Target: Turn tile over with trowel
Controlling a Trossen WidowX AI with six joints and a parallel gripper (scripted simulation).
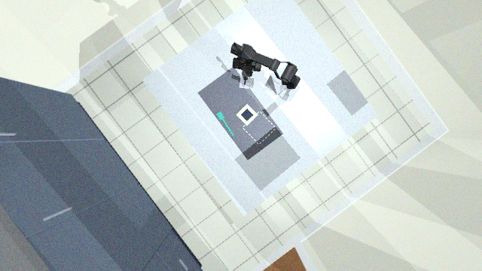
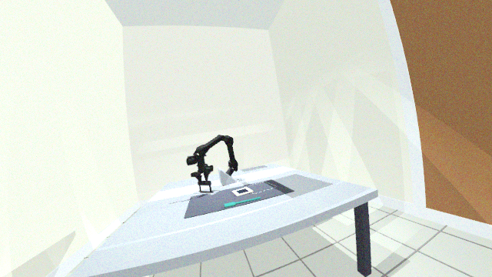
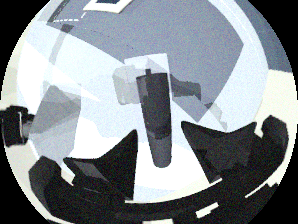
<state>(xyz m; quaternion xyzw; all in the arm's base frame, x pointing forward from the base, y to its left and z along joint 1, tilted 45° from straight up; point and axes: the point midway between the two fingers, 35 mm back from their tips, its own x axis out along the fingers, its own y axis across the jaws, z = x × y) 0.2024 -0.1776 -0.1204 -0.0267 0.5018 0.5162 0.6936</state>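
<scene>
The tile (image 1: 247,114) (image 2: 242,191), a pale square with a dark centre square upward, lies flat on the mat (image 1: 218,92) (image 2: 197,208) (image 3: 210,60). It is beside the dashed outline (image 1: 258,143), at its near corner; its edge shows at the top in the wrist view. The trowel (image 3: 156,112), with a thick dark handle and a pale blade end, shows between my fingers in the wrist view. My gripper (image 1: 245,80) (image 2: 205,188) (image 3: 158,128) is open around the handle, low at the mat's edge, not clamped on it. Whether the trowel lies fully flat I cannot tell.
A teal spatula-like tool (image 1: 227,124) (image 2: 243,201) lies on the mat's far side from the arm, beyond the tile. A pale wedge shape (image 2: 226,178) shows beside the arm's base. Patches of shadow and glare cross the table (image 1: 181,75) and mat.
</scene>
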